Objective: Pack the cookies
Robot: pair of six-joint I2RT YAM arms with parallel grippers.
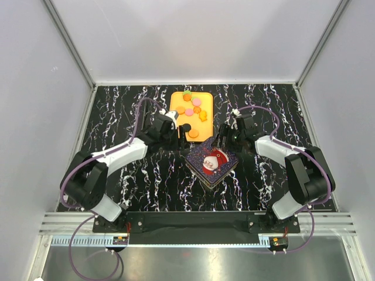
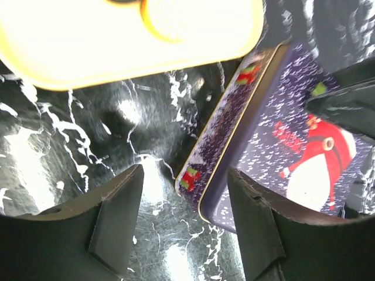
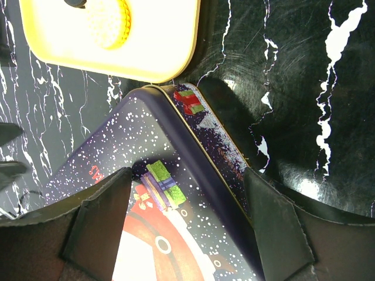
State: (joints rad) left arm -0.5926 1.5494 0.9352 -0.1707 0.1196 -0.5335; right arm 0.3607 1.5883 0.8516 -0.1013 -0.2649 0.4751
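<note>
Several cookies (image 1: 193, 111), mostly orange with some pink, lie on a yellow tray (image 1: 176, 99) at the back middle. One orange cookie (image 1: 193, 133) lies near the tray's front edge; it also shows in the left wrist view (image 2: 170, 17) and the right wrist view (image 3: 108, 23). A dark blue Santa tin (image 1: 212, 164) with its lid on sits in front of the tray. My left gripper (image 1: 179, 142) is open and low at the tin's left corner (image 2: 202, 181), one finger (image 2: 258, 228) over the lid. My right gripper (image 1: 223, 142) is open and straddles the tin's far right edge (image 3: 217, 158).
The black marbled table (image 1: 129, 181) runs out to grey walls on three sides. The tray's front edge (image 2: 117, 76) lies close to the tin's far corner (image 3: 184, 99). Both arms reach in from the near edge toward the middle.
</note>
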